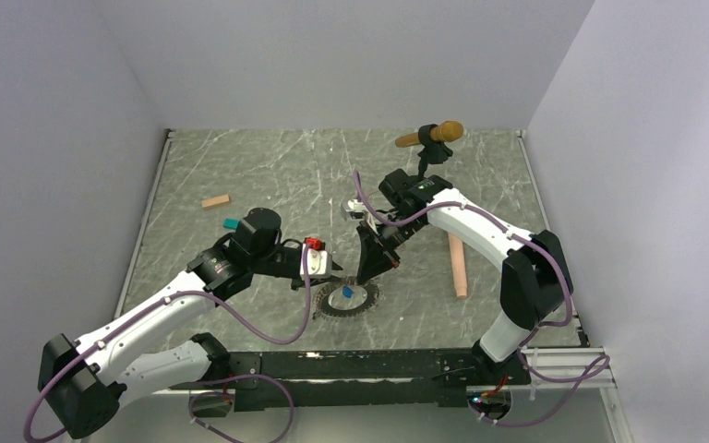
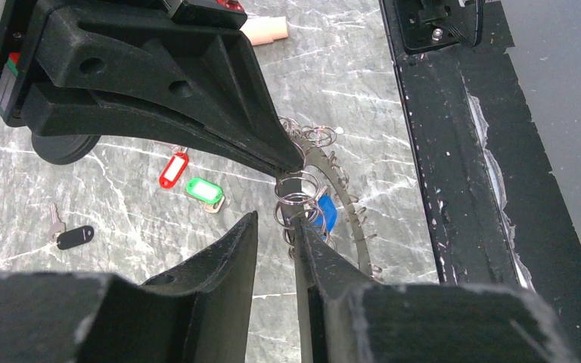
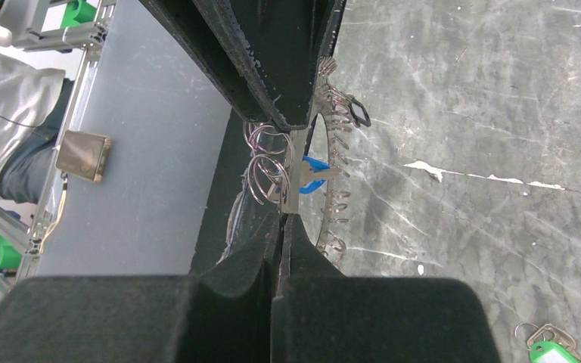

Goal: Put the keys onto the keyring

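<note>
The keyring [image 1: 346,302] is a grey metal loop hung with several small split rings, held in the air near the table's front edge; it also shows in the left wrist view [image 2: 352,208] and the right wrist view [image 3: 333,200]. The blue-tagged key [image 2: 327,215] [image 3: 314,165] sits at the loop. My right gripper [image 1: 366,274] [image 3: 282,219] is shut on the flat metal band of the loop. My left gripper [image 1: 332,280] [image 2: 276,221] is open, one fingertip [image 2: 300,227] against the split rings. The red-tagged key [image 2: 172,170] and green-tagged key [image 2: 203,190] [image 3: 548,352] lie loose on the table.
A black-tagged key [image 2: 74,237] and a black round base [image 2: 64,147] lie past the loose keys. A wooden stick [image 1: 458,265], a small wood block [image 1: 215,200], a teal block [image 1: 230,223] and a brown microphone-like object [image 1: 434,135] are on the table. A black rail [image 2: 454,151] runs beside the keyring.
</note>
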You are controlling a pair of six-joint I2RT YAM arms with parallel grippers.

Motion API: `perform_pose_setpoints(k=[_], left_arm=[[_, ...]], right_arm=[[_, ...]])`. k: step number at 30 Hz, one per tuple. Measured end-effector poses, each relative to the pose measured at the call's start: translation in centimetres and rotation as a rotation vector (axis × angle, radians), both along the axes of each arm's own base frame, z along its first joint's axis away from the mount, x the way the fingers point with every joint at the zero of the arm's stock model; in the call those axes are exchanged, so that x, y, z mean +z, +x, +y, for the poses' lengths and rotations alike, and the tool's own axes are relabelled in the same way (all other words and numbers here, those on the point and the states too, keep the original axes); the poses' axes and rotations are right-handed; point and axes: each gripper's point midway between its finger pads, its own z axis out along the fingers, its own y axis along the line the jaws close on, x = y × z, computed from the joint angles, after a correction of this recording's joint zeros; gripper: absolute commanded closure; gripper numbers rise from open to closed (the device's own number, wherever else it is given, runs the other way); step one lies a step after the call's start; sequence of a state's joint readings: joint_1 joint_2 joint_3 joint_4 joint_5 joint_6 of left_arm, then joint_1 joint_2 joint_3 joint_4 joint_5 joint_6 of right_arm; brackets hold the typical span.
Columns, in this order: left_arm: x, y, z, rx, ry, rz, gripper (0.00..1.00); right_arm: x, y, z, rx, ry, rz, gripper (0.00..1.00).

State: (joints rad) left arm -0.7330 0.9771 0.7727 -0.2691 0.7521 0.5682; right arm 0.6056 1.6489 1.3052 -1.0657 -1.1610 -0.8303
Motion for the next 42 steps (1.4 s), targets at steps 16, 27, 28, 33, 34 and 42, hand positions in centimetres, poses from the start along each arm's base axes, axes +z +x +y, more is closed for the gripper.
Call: perform_pose_setpoints(k=[16, 27, 28, 33, 34, 42], left_arm=[[-0.6, 0.1, 0.3, -0.004, 0.027, -0.029, 0.68], [-1.2, 0.1, 0.2, -0.022, 0.043, -0.029, 0.67], [-1.3, 0.1, 0.1, -0.025, 0.044, -0.029, 0.66], [-1.5, 0.0, 0.0, -0.032, 0.049, -0.022, 0.66], [-1.5, 0.0, 0.0, -0.031, 0.05, -0.022, 0.66], [-2.1, 1.7, 0.6, 0.092, 0.095, -0.024, 0.65]], right_arm=[[0.0, -0.3, -0.2, 0.007, -0.006, 0.009, 1.0], [0.4, -0.8, -0.3, 0.015, 0.008, 0.033, 1.0], [0.4, -0.8, -0.3, 0.016, 0.008, 0.034, 1.0], [0.3, -0.9, -0.4, 0.017, 0.005, 0.038, 1.0], [0.3, -0.9, -0.4, 0.017, 0.005, 0.038, 1.0], [0.6, -1.0, -0.2, 0.02, 0.018, 0.043, 1.0]])
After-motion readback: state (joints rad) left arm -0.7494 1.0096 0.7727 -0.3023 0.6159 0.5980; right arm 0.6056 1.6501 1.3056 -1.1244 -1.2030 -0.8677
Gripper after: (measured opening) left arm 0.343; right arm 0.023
